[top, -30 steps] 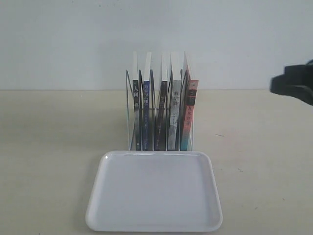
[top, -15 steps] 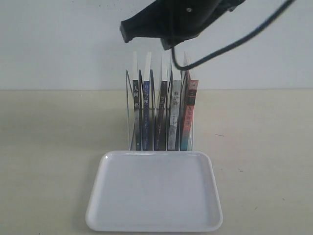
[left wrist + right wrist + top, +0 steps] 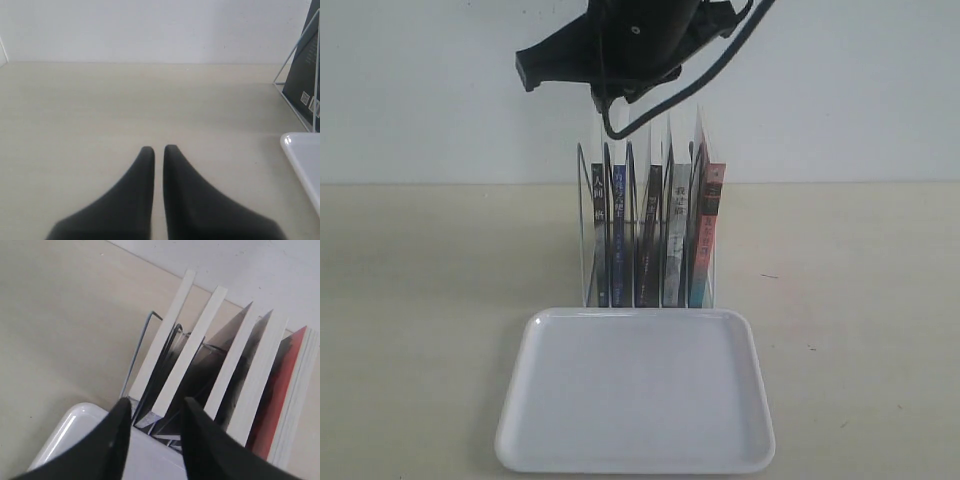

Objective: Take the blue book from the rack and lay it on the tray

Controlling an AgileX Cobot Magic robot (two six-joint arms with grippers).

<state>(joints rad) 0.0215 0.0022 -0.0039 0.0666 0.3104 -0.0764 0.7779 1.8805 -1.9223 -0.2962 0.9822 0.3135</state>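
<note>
Closest to me the tray [image 3: 635, 390] lies flat on the surface [image 3: 420, 300], bare, its far rim just in front of the rack [image 3: 582, 230]. My left pincer [image 3: 158, 150] sits low off to the side, tips pressed almost together with nothing between them. I would leave it parked there, out of the path.

The blue book [image 3: 618, 235] stands upright in the rack, second slot from the left, with a black-spined book [image 3: 598, 230] on one side and a dark-spined book [image 3: 650, 235] on the other. All three sit close, with only thin dividers between them.

Above the rack hangs my right pincer [image 3: 152, 415], parted to a moderate gap and holding nothing. From the wrist view the gap seems to sit over the two leftmost page edges, so I judge it needs nudging until only the second one lies between the fingers.

I would come straight down and pinch just the top of that book, keeping each finger inside its own slot. Then I would lift vertically until the book clears the wires before tipping it flat. Catching a neighbour or a divider is the risk here.
</note>
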